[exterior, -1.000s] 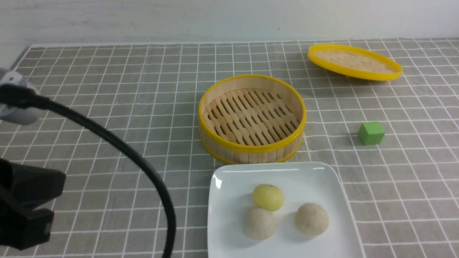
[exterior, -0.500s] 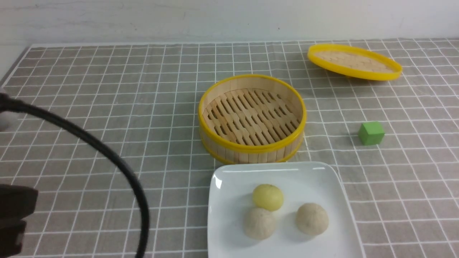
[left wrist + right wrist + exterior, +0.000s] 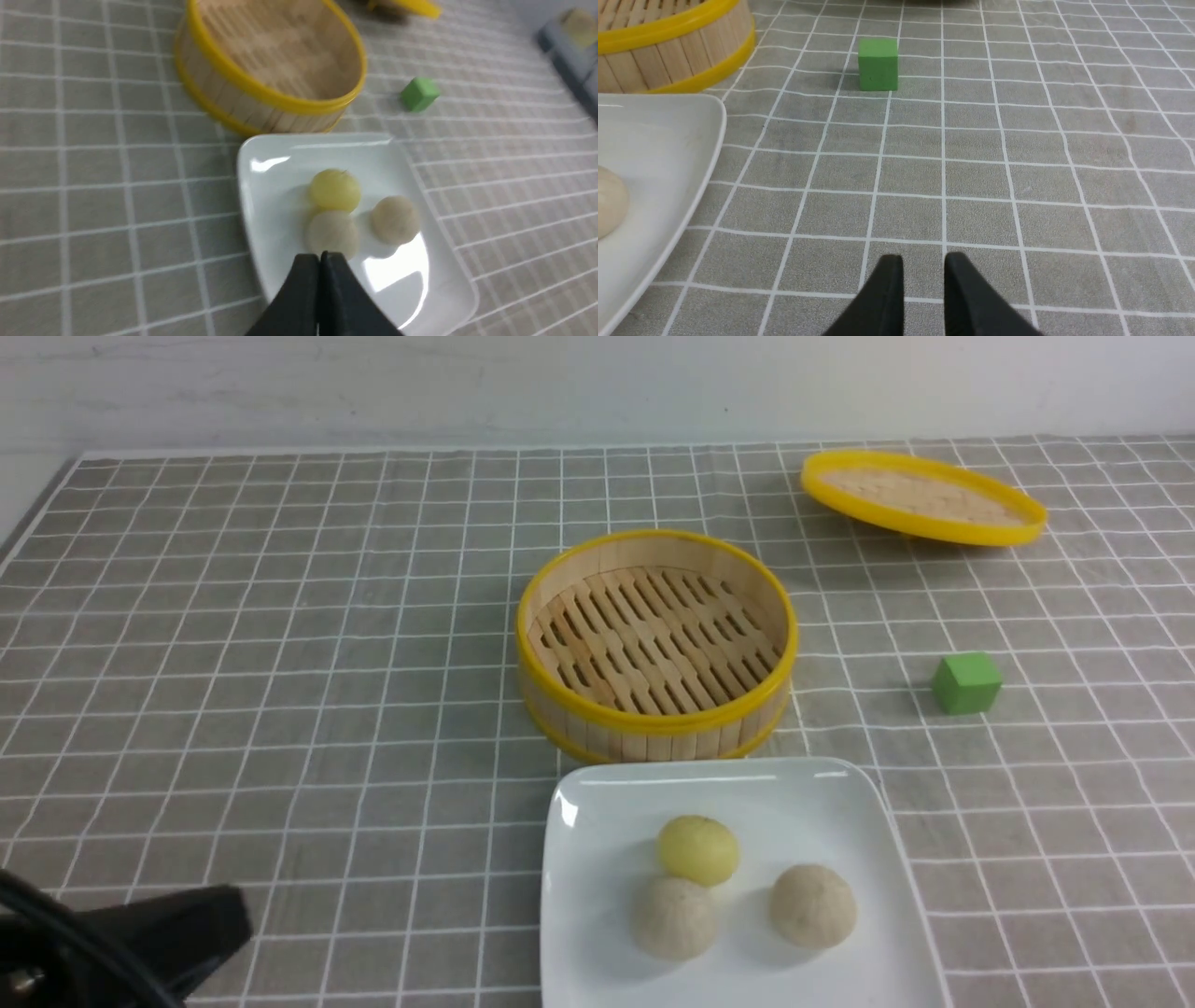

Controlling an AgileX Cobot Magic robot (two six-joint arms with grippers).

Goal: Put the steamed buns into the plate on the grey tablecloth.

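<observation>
The white square plate [image 3: 597, 784] lies on the grey tablecloth [image 3: 280, 663] at the front centre. Three steamed buns rest in it: a yellow-green one [image 3: 697, 849], a beige one [image 3: 674, 917] touching it, and a second beige one [image 3: 812, 905] apart to the right. In the left wrist view my left gripper [image 3: 320, 255] is shut and empty, high over the cloth to the left of the plate. My right gripper [image 3: 924, 261] has its jaws a little apart, empty, low over the cloth to the right of the plate [image 3: 691, 140].
An empty bamboo steamer [image 3: 656, 644] with a yellow rim stands just behind the plate. Its lid [image 3: 922, 497] lies at the back right. A green cube [image 3: 966, 682] sits to the right of the steamer. My left arm's dark body [image 3: 159, 933] fills the bottom left corner.
My left arm and its black cable have pulled back and down toward the bottom left corner. The buns, plate and steamer have not moved.
</observation>
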